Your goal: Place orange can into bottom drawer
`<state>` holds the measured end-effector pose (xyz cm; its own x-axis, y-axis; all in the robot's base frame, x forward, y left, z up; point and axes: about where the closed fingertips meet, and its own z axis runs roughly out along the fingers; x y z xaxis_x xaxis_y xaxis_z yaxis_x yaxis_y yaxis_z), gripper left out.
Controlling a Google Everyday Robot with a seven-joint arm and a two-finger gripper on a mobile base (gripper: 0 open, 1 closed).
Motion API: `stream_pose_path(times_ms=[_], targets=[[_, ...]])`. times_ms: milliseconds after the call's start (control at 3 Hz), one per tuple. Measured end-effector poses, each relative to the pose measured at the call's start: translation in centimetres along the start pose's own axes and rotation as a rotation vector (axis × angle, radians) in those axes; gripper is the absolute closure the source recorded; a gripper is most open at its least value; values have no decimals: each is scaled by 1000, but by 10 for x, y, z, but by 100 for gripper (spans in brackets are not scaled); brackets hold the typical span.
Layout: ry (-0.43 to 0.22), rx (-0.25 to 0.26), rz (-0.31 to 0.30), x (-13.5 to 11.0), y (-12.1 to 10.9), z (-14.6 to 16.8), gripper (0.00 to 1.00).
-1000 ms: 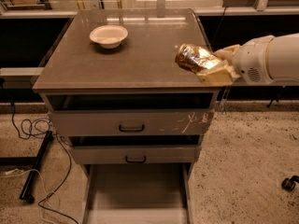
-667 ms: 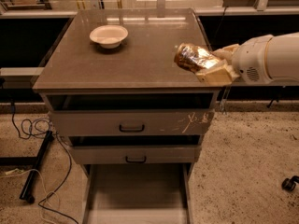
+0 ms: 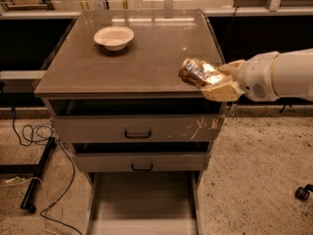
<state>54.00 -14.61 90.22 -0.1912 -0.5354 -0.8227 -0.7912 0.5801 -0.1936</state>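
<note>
Carrying is the step in hand, judged from how things lie. The grey cabinet (image 3: 137, 67) fills the middle of the view, and its bottom drawer (image 3: 142, 207) is pulled out towards the camera, its flat floor bare as far as the frame shows. The two upper drawers (image 3: 138, 129) sit above it, only slightly out. From the right the white arm (image 3: 288, 75) reaches in level with the cabinet top, ending in the gripper (image 3: 213, 82) at the top's front right corner. Its tan fingers are clamped around the orange can (image 3: 196, 72), which lies tilted in the grasp over that corner (whether it clears the surface or touches it I cannot tell). The white bowl (image 3: 114, 36) rests well apart, at the back left.

The next move calls for drawing the can forward past the front edge, then down and left in front of the upper drawers without clipping them, until it hangs over the open tray for release.
</note>
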Motion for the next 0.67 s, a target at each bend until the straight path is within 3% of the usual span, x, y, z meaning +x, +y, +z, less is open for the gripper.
stream_pose_path(times_ms=[667], targets=[[3,-57,30,40,60,24,100]])
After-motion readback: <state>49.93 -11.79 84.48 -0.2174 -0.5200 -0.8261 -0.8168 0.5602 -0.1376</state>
